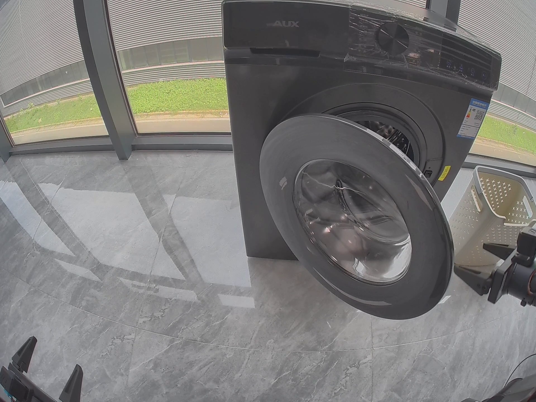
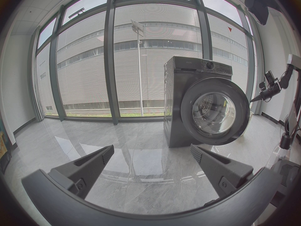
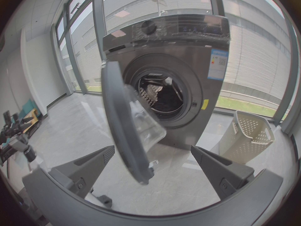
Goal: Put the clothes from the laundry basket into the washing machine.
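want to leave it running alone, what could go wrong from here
1. The right gripper hangs open close to the edge of the open door; a swing toward the drum might knock it.
2. The basket stands tight beside the washer, so a low reach could tip it.
3. From the left gripper, the door blocks the drum.

Bright daylight comes in through the tall windows (image 1: 167, 40) behind the washing machine (image 1: 262, 140) and lies on the polished floor (image 1: 111, 308) as pale patches, crossed by dark bands from the window frames (image 1: 103, 62). The glass of the open door (image 1: 352, 221) carries small white glints. In both wrist views straight lines bend near the edges, and the corners go black.
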Available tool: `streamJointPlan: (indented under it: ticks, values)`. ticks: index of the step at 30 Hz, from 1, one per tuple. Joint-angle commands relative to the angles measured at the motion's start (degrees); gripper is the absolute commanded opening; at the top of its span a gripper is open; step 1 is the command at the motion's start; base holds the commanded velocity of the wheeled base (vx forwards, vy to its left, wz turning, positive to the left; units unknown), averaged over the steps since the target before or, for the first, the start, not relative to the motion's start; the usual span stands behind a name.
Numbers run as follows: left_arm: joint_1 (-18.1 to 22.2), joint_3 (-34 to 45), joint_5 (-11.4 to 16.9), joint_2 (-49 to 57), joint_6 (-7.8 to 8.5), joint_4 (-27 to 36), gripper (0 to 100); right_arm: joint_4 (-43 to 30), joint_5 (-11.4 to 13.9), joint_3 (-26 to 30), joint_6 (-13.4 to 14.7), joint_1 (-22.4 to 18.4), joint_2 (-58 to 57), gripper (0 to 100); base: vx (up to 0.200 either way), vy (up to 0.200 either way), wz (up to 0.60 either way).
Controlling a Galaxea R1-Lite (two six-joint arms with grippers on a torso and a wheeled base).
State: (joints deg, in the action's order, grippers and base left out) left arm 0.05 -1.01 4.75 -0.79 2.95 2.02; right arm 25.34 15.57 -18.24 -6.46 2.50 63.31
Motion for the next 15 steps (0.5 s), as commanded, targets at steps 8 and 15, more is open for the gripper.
streamJointPlan:
  ticks: [8,15]
  values:
    - [0.04,1.01,-0.01,0.79,0.04,0.00,100,9.20,-8.01,-0.40,1.89,-8.74,9.29,100,0.000,0.000,0.00]
    - [0.04,1.01,-0.01,0.79,-0.05,0.00,100,5.07,-4.67,1.45,-0.92,-9.09,5.07,100,0.000,0.000,0.00]
